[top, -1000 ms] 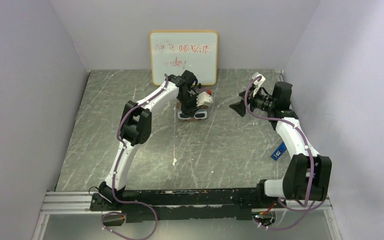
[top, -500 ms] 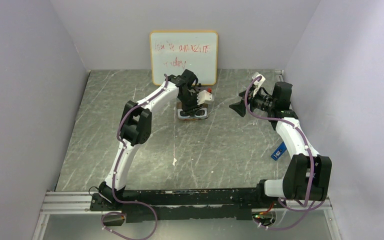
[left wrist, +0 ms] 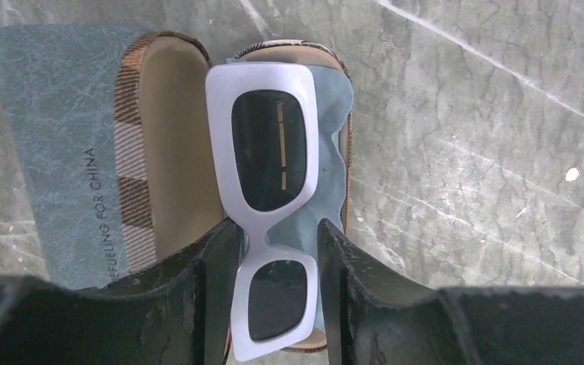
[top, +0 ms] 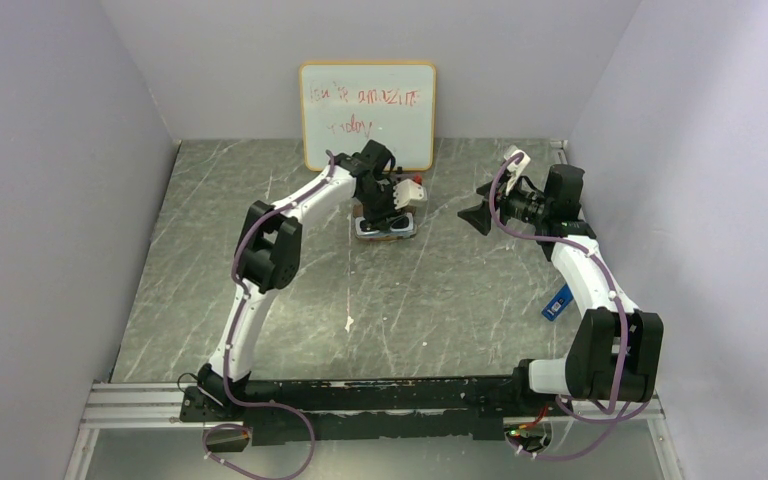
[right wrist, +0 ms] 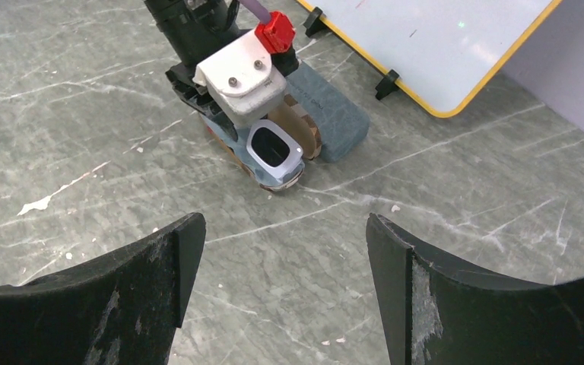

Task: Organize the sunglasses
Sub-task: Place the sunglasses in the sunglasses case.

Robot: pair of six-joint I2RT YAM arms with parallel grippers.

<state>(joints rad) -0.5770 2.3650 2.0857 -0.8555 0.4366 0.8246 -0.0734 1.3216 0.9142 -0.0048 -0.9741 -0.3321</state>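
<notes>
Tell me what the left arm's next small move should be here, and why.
Probably lift the left gripper straight up and clear. The white sunglasses lie in the open plaid case on the light-blue cloth. The fingers straddle the bridge with slim gaps either side, so the glasses look released. A sideways pull could drag them out.

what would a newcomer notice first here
A chunky white pair of sunglasses lies on a light-blue cloth in an open plaid case, toward the back of the table, the left gripper straddling it. Behind stands a whiteboard with red writing; the right gripper hangs open on the right.
</notes>
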